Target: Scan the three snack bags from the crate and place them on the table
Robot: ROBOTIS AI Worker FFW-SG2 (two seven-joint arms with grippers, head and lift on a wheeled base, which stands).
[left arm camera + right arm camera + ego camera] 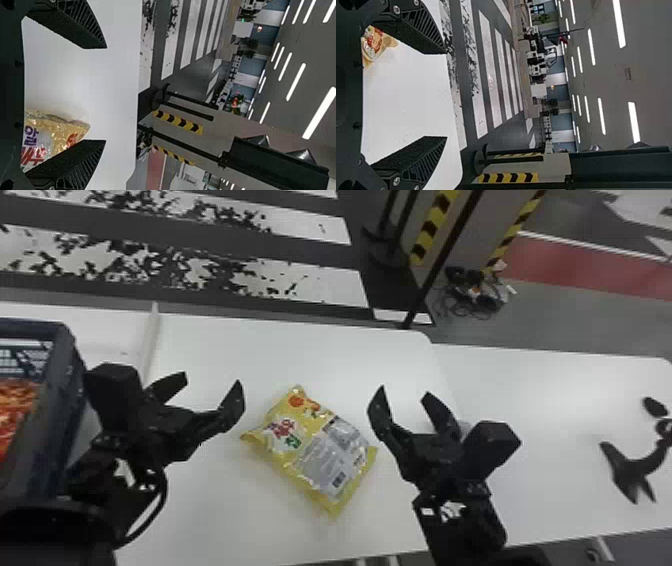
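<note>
1. Head view: the bag (320, 450), yellow, with a gray panel and a barcode facing up, lies askew on the white table (300, 340). It lies between the left gripper (214, 380) and the right gripper (405, 391), apart from both. Each gripper is released, its fingers spread. The blue-gray crate (65, 340) is at the left edge, with orange-red contents (15, 410). A black object (635, 470) is at the far right.
2. Left wrist view: the left gripper (105, 94) has its fingers wide apart; one partly covers the bag.
3. Right wrist view: the right gripper (446, 95) is unclenched too, with part of the bag beside one finger.
</note>
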